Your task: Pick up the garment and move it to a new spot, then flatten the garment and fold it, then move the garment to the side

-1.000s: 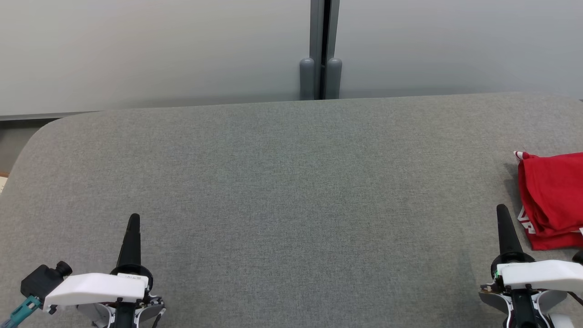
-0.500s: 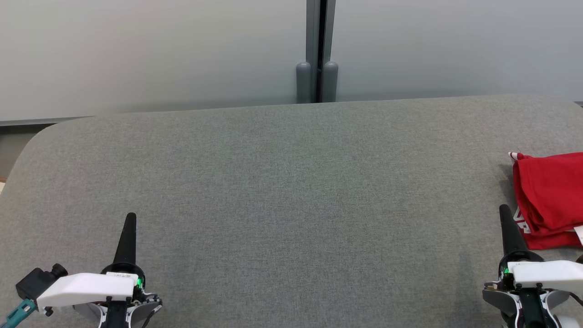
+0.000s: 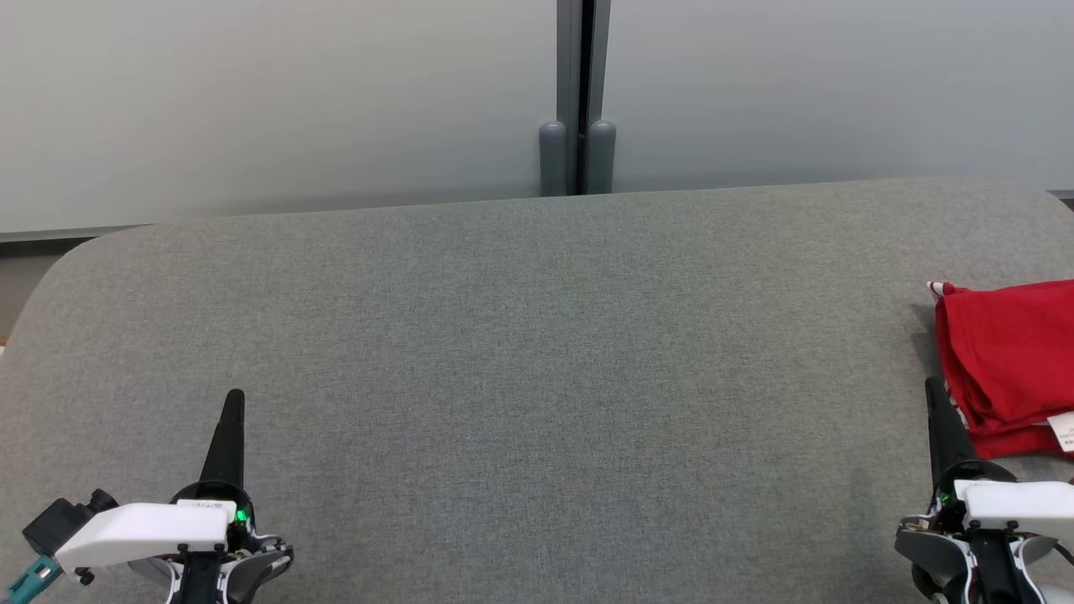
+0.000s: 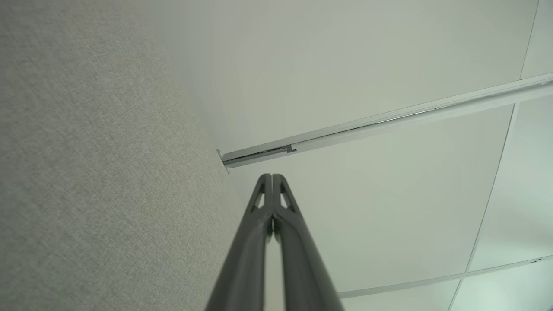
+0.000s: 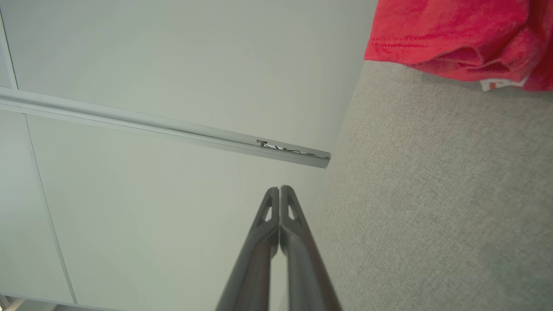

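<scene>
In the head view we see the tag on the garment; the wrist views show left gripper and right gripper fingers closed, empty.

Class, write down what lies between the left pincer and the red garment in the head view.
From the left pincer, the head view shows bare grey padded surface, then the right pincer right beside the garment.
</scene>
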You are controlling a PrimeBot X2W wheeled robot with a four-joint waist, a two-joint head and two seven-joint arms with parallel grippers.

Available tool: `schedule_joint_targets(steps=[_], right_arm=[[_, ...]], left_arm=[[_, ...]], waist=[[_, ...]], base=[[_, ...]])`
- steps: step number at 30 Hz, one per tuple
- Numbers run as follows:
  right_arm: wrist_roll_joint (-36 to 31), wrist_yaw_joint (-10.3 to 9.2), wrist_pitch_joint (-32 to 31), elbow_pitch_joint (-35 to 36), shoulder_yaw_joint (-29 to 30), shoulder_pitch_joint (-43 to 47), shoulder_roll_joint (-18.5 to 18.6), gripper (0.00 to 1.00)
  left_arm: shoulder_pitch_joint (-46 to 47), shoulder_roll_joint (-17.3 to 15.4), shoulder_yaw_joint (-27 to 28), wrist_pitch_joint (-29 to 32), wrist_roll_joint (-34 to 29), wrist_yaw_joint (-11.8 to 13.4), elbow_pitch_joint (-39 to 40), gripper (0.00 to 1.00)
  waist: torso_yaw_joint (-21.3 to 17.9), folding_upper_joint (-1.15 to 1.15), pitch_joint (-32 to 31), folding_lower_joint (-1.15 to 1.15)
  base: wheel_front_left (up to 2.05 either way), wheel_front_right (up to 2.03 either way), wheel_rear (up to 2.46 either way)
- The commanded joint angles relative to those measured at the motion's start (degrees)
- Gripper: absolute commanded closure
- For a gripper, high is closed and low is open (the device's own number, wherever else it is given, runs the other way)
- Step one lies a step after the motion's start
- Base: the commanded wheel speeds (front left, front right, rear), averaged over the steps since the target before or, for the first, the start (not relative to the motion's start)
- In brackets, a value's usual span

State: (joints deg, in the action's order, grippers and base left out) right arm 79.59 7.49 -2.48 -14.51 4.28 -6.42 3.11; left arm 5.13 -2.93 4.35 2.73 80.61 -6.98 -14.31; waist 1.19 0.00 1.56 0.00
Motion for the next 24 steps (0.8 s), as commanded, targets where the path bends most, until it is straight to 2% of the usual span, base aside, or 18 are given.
schedule_joint_targets(steps=[1, 24], right_arm=[[1.3, 0.01, -0.5, 0.4, 0.2, 0.1, 0.4, 1.0], [10.7, 0.01, -3.1, 0.6, 1.5, 0.4, 0.3, 1.0]], left_arm=[[1.2, -0.4, 0.4, 0.3, 1.1, -0.3, 0.4, 1.0], [1.4, -0.4, 1.7, 3.0, 9.8, -0.7, 0.4, 1.0]], waist=[[-0.1, 0.0, -0.1, 0.0], [-0.9, 0.0, -1.0, 0.0]], base=[[0.0, 0.0, 0.0], [0.0, 0.0, 0.0]])
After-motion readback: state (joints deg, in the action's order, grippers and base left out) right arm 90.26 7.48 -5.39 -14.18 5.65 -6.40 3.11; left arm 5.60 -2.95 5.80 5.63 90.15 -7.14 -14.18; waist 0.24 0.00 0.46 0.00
